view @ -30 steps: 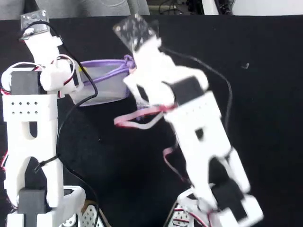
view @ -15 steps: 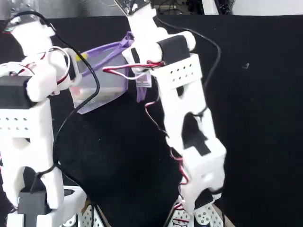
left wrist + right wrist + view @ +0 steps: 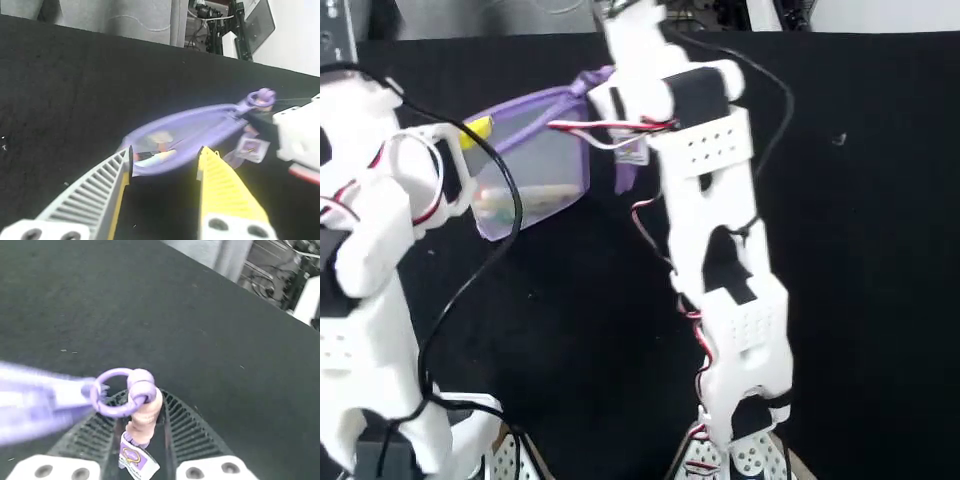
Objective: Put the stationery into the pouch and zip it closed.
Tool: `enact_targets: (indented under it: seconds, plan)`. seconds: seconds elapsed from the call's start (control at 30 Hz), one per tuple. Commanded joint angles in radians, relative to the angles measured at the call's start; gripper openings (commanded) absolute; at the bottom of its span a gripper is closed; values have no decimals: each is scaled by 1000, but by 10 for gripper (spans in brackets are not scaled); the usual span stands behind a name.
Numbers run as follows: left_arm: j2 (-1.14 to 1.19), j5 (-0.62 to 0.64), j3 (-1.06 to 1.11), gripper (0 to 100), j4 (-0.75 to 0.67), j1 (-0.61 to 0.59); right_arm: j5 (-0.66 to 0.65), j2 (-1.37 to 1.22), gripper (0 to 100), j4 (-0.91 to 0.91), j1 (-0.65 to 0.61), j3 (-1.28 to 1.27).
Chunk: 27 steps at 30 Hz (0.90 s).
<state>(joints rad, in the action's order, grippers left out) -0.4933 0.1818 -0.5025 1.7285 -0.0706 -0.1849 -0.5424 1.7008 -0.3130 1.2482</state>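
A robotics lab, by the look of it: a left arm (image 3: 370, 260) and a right arm (image 3: 720, 200), white with bare wiring, stand on a black-covered bench (image 3: 880, 300). At the far side hang a grey curtain (image 3: 125, 20) and, to its right, cabled stands (image 3: 215, 30) and a monitor (image 3: 260, 22).

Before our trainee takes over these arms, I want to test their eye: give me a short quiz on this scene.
1. True or false: the right gripper holds nothing.
2. The pouch is: A green, B purple, C red.
3. Fill in: through the pouch's clear wall, ___ shows inside.
Key: 1 false, it is shut on the zipper pull; 2 B; 3 stationery.
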Motion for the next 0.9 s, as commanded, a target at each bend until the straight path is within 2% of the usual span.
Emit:
enact_targets:
  seconds: [0.0, 0.2, 0.33, 0.5, 0.73, 0.87]
  plan:
    - [-21, -3, 111, 220, -60, 7, -18, 10, 11, 21, 81, 48]
    - [-32, -3, 348, 220, -235, -1, -109, 12, 11, 60, 123, 53]
    - [-32, 6, 357, 220, -247, -97, -109, 24, 11, 58, 150, 54]
    - [-32, 129, 363, 220, -264, -220, -109, 94, 11, 64, 196, 44]
    - [-23, 141, 378, 220, -281, -236, -115, 245, 11, 61, 210, -111]
    - [-31, 143, 430, 222, -321, -234, -112, 335, 11, 60, 141, -136]
